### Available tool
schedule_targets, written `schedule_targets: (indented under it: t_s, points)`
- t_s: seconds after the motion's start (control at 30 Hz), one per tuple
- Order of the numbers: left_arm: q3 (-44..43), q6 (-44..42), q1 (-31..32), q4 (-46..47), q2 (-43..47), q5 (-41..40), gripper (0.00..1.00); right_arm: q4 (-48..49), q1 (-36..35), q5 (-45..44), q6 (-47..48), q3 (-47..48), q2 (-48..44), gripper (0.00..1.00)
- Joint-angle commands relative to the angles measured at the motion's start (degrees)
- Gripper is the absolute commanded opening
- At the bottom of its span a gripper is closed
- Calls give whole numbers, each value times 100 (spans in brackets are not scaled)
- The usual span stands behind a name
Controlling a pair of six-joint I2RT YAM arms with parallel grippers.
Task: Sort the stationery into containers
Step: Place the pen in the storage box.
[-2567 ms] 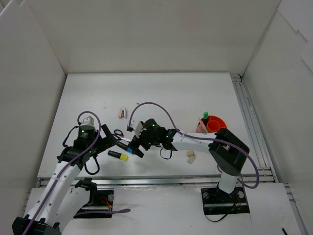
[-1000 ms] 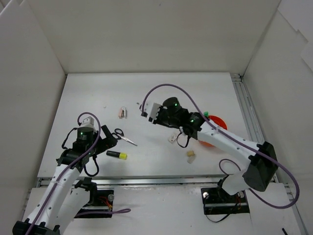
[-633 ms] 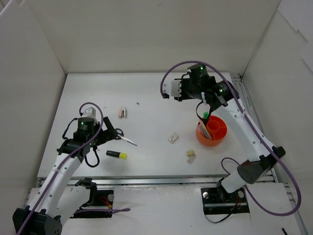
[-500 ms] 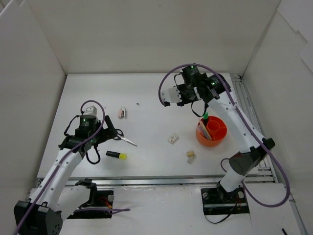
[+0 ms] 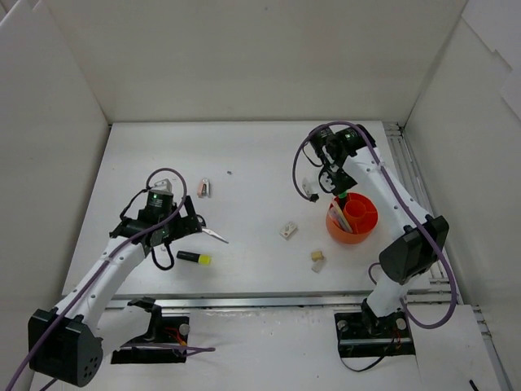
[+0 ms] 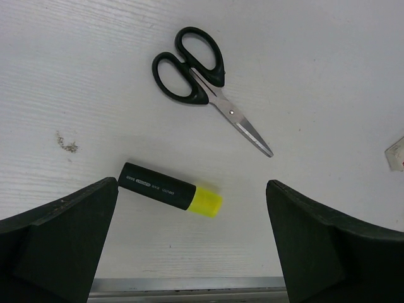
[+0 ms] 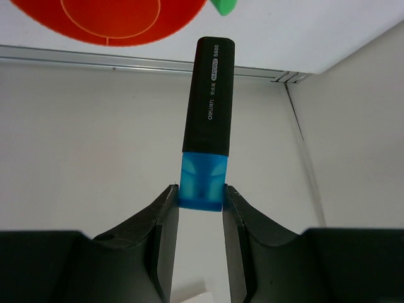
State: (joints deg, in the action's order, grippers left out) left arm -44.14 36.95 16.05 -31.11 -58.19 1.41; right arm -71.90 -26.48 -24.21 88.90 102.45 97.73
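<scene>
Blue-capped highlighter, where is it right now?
The blue-capped highlighter is pinched by its cap in the right gripper, in the air close to the far-left rim of the orange pot, at the right of the top view.

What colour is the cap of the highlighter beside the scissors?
Yellow cap, clearest in the left wrist view.

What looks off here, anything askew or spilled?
Nothing spilled or damaged. One oddity: the right pincer grips the blue-capped highlighter by its cap alone, black body sticking out toward the orange pot. Also a small speck of debris beside the yellow highlighter.
</scene>
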Motion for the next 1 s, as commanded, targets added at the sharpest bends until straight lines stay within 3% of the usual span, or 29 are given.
schedule_targets:
  t_s: [0.0,0.43,0.97]
  points:
    - [-419,137,126,132,-201,-306,99,-377,81,-480,285,-138,-9,0]
    - [-1053,-153,363,62,-1009,-387,99,-334,-94,-524,163,-726,395,0]
    - [-992,-83,416,-35,-1027,-413,100,202,-129,-129,180,-1360,606,0]
